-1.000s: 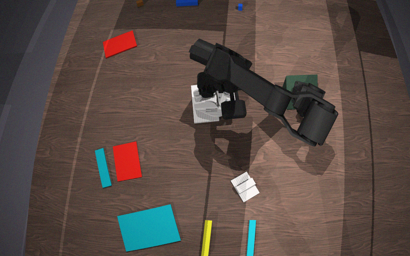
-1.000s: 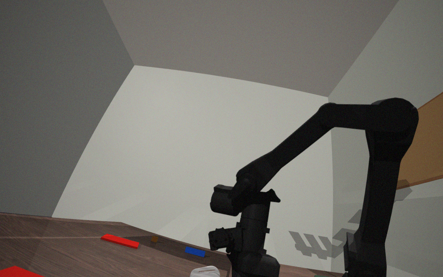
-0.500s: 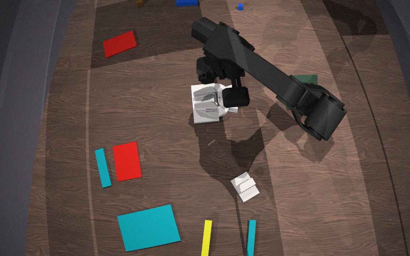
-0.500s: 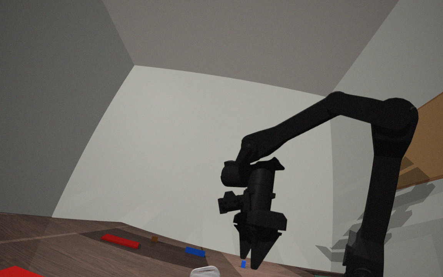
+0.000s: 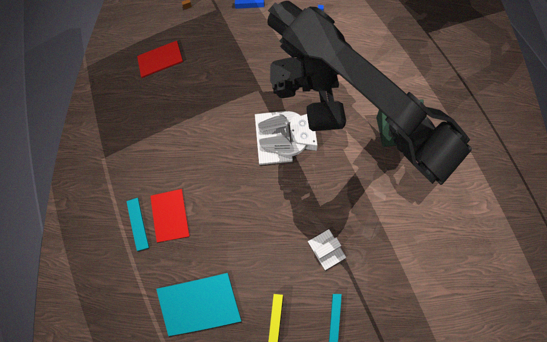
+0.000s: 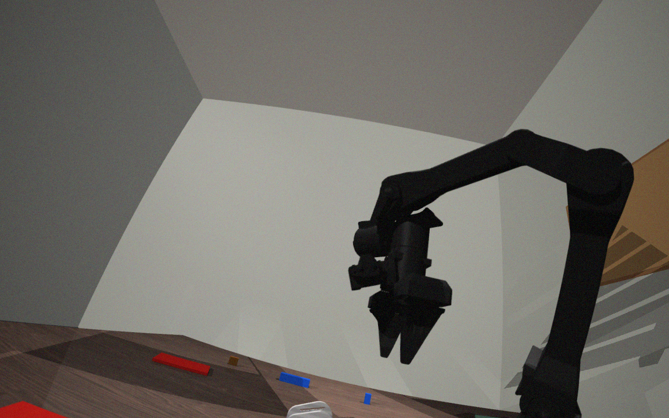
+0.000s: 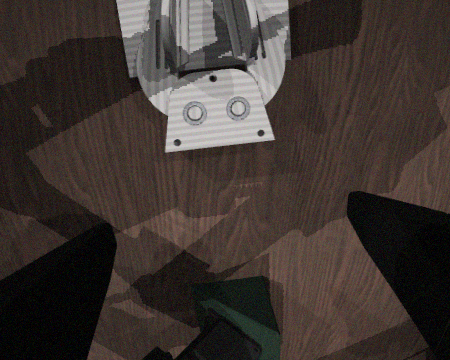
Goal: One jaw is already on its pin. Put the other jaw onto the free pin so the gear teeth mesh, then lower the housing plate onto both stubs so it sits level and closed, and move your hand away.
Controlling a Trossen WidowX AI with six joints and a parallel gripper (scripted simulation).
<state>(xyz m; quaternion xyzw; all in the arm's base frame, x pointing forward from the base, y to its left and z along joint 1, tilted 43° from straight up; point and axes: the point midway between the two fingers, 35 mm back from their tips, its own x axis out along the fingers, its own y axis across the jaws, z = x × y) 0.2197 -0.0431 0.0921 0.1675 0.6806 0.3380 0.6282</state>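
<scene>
The white housing plate (image 5: 296,130) (image 7: 220,132) lies over the rear of the two jaws and looks level. A round stub (image 5: 302,122) (image 7: 238,108) shows in one hole and another stub (image 5: 304,135) (image 7: 195,113) in the other. One jaw (image 5: 273,144) (image 7: 150,75) and the other jaw (image 5: 272,123) (image 7: 275,75) lie side by side above the white base (image 5: 267,160) (image 7: 126,30). The pins and gear teeth are hidden under the plate. My gripper (image 6: 395,359) (image 7: 232,219) is open and empty, raised clear of the plate and off its outer edge.
A white stepped block (image 5: 327,249) stands in front. The green block (image 5: 385,127) (image 7: 250,295) is under the arm's base. Red plates (image 5: 160,58) (image 5: 169,215), a teal plate (image 5: 199,304), a yellow bar (image 5: 275,318) and a teal bar (image 5: 335,317) lie around.
</scene>
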